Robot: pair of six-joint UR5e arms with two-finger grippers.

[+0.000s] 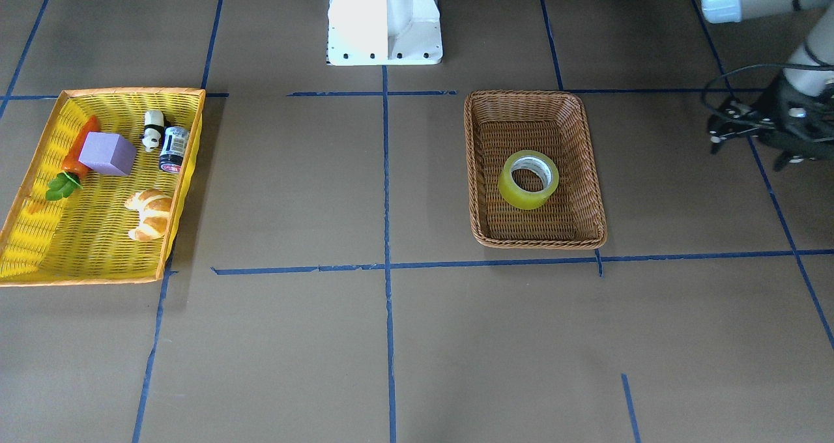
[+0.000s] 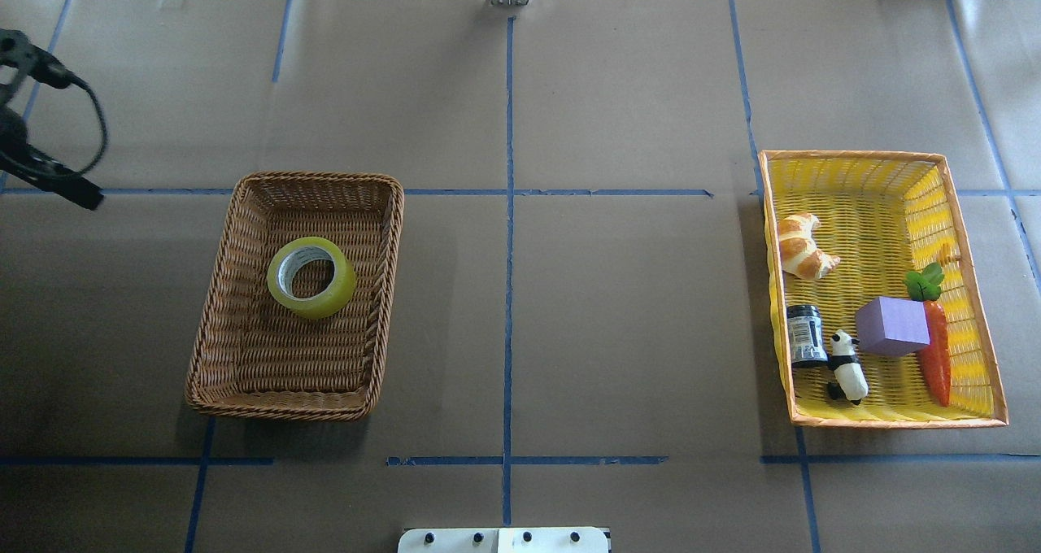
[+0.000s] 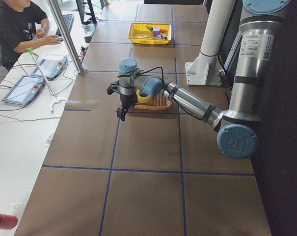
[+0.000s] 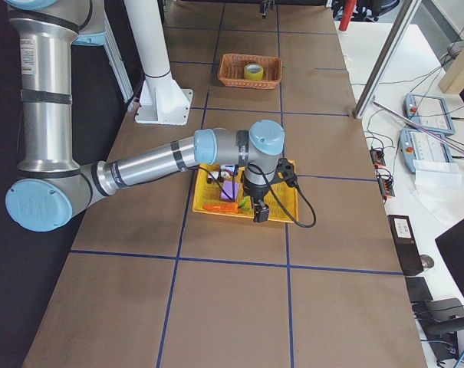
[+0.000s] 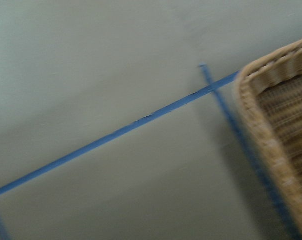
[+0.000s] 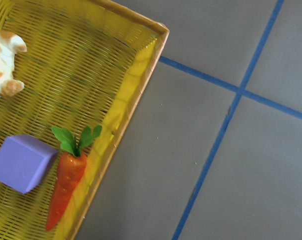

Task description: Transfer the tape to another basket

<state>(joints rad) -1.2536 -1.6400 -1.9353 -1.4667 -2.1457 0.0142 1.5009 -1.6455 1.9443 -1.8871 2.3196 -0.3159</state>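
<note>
Standing with jaws spread and nothing between them, the left tool [image 2: 77, 140] hangs over the table [image 2: 618, 333] off the outer side of the basket [image 2: 317, 180], well apart from its rim. Its wrist view is blurred and catches only one basket corner. The tape [image 2: 340, 286] lies flat, core upward, near the middle of that basket, touching no wall. Judgement: placement appears done, and the step in hand is getting clear. Recommended: hold the tool above rim height, keep the trailing cable [image 2: 102, 130] off the wicker, and leave the tape undisturbed. The right tool [image 4: 259, 213] sits above the outer edge of the yellow basket [image 2: 854, 156]; it is spread.
</note>
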